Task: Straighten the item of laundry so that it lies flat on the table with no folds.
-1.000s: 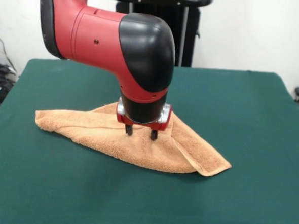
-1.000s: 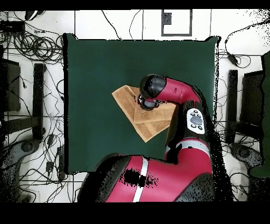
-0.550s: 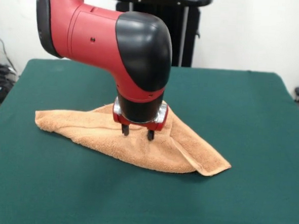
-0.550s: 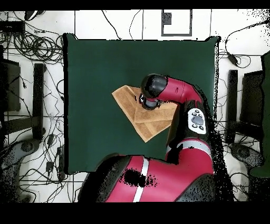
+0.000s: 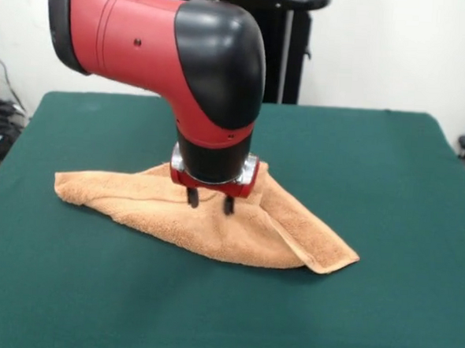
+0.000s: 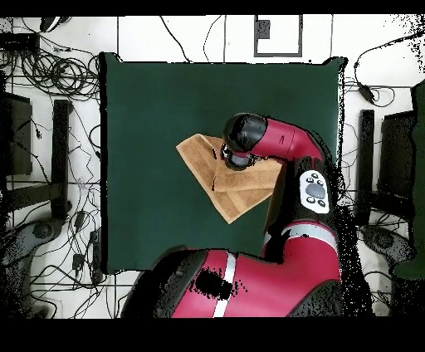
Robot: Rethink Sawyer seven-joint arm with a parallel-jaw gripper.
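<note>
**Towel folded over, straightening not yet done**

The peach-orange terry towel (image 5: 214, 216) lies mid-table on the dark green felt table (image 5: 375, 159), doubled into a rough triangle. The black two-fingered gripper (image 5: 210, 202) hovers over its fold, fingers apart, holding nothing. Unfolding remains.

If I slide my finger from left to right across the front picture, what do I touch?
Bare dark green felt table → peach-orange terry towel's left corner → black pincer above the towel → towel's right corner → green table again.
</note>
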